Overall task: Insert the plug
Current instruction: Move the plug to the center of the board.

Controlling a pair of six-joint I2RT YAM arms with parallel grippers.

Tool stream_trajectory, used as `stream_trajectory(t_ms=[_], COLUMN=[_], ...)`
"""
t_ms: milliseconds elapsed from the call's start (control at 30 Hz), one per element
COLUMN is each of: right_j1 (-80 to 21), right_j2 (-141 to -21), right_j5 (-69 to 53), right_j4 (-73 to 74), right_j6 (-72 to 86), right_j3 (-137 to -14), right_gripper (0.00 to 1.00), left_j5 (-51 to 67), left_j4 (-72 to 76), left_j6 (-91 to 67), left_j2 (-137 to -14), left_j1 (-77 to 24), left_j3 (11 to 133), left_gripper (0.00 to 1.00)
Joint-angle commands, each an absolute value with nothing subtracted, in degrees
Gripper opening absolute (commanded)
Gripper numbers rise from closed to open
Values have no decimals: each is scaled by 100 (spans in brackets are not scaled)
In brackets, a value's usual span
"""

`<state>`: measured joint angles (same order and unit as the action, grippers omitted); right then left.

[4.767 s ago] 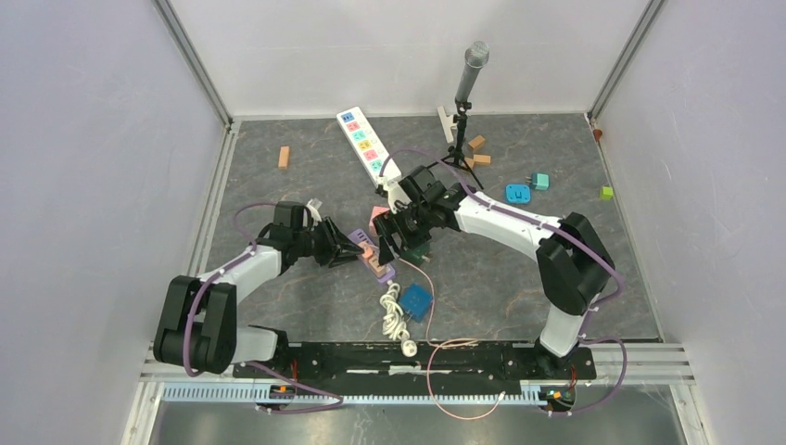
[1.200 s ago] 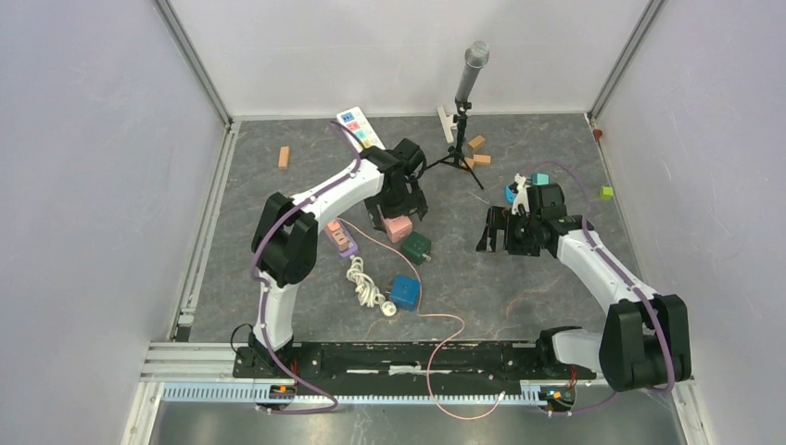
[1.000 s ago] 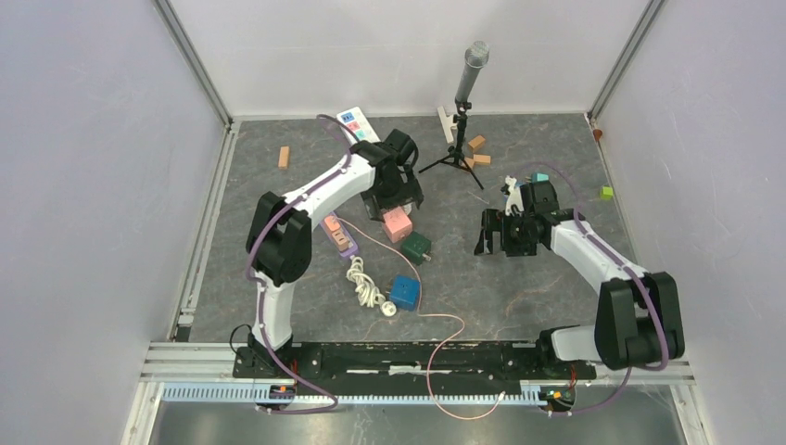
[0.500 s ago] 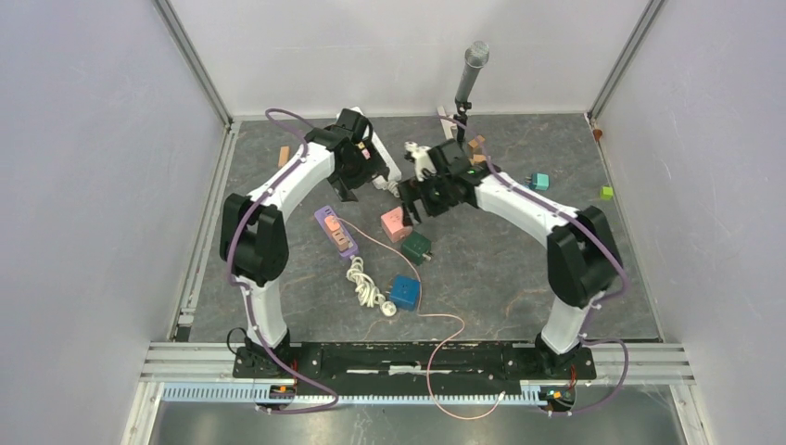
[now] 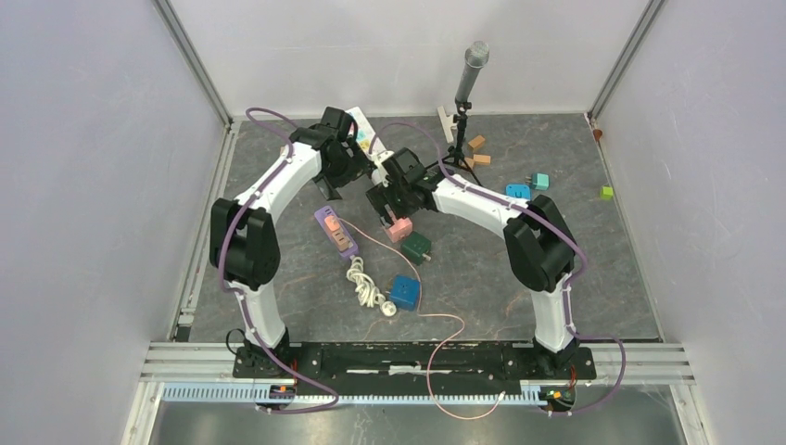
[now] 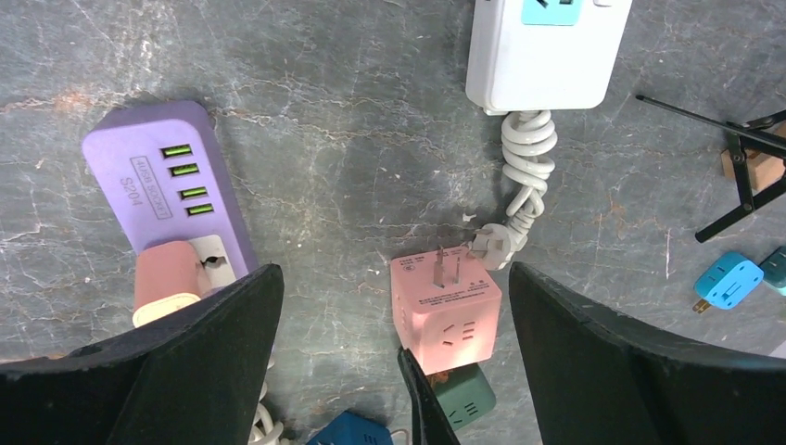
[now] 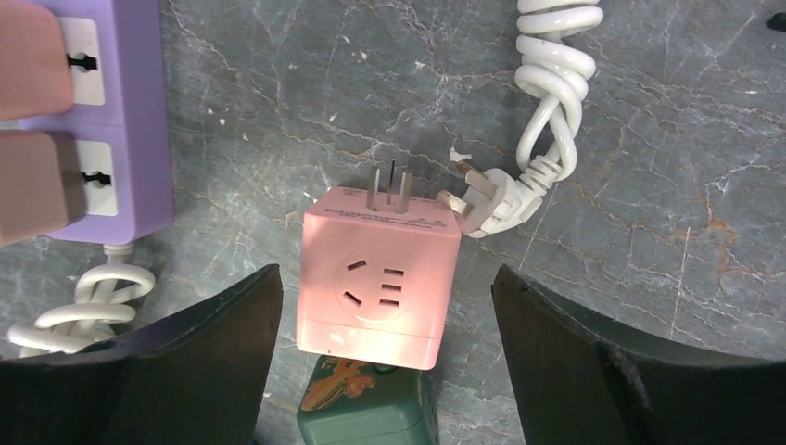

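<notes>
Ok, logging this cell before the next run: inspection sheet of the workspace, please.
Surface: grey marbled table.
Job's things: pink cube adapter lying unplugged, prongs bare; purple strip and white strip nearby.
Clutter: wooden blocks, blue cube, green cube.
Grippers: left gripper and right gripper empty, fingers apart; right over the adapter.
Cables: white coiled cord, its plug beside the prongs; thin pink cable.
Surroundings: microphone on tripod, pale walls.

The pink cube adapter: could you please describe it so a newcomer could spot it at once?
From the long white power strip at the far side of the grey table, follow its coiled white cord to the plug. The pink plastic cube adapter lies right beside that plug. Unlike the neighbouring dark green cube, it is pink, bare prongs pointing toward the strip.
</notes>
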<state>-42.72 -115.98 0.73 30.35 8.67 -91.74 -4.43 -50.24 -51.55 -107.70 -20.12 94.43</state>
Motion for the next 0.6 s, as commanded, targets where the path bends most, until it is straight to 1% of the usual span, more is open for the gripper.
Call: stream_trajectory(t_ms=[0, 100, 267, 367, 467, 567], right_j1=[-4259, -4262, -4253, -4237, -4115, -3818], right_j2=[-11550, -11453, -11449, -11337, -11139, -10802], right_j5=[249, 19, -156, -37, 278, 391], right_j4=[2856, 2477, 2378, 2347, 2436, 2428], right_j6=[725, 730, 705, 667, 622, 645], right_j3=[-8647, -8261, -8007, -7816, -7602, -7197], right_gripper=[86, 77, 65, 60, 57, 56], left_j5=[-179, -154, -237, -346, -201, -123], left_j4=[-4706, -4685, -4693, -4689, -4693, -4692], left_j6=[-5124, -5176, -5203, -5229, -5266, -5297], left_j2=[-10772, -10883, -10933, -10932, -11053, -11299], left_j1=[-2050, -2056, -2051, -2050, -2060, -2177], left_j3=[9545, 9561, 9548, 9485, 9483, 9575], left_gripper=[95, 94, 94, 94, 94, 91])
